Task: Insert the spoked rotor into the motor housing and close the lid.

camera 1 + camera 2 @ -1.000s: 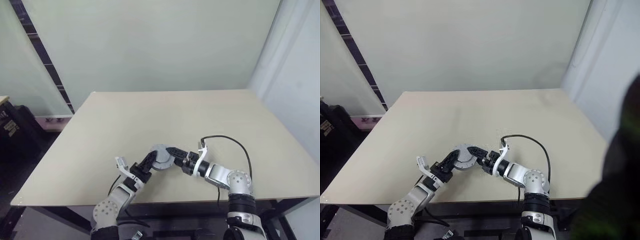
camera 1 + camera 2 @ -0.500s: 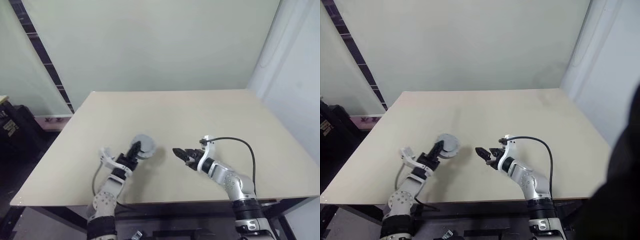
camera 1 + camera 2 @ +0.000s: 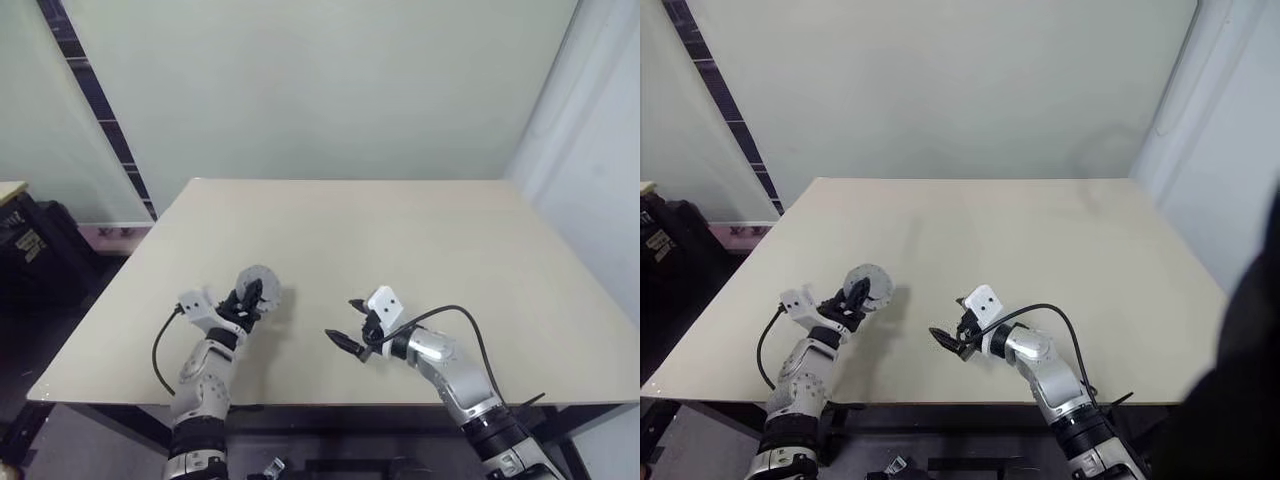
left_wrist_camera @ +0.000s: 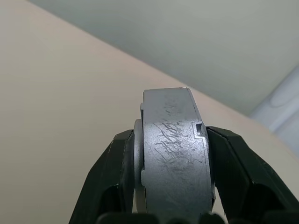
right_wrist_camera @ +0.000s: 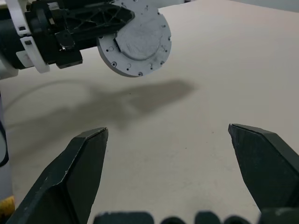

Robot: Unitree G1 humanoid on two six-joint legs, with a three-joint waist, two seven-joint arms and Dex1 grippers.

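Note:
My left gripper is shut on the motor housing, a round grey metal piece held on edge a little above the table at the near left. Its flat back with a ring of small holes faces my right gripper in the right wrist view. Seen edge-on, the housing has a thinner pale rim against one face; I cannot tell whether that is the lid. The spoked rotor is hidden. My right gripper is open and empty, a hand's width to the right of the housing, low over the table.
A black cable loops over my right forearm and another hangs by the left arm at the front edge. Dark equipment stands on the floor beyond the table's left side. A pale wall rises behind the far edge.
A second ago both grippers met at the housing near the table's front middle. The left one has carried it to the left and turned it on edge; the right has rolled and stands apart.

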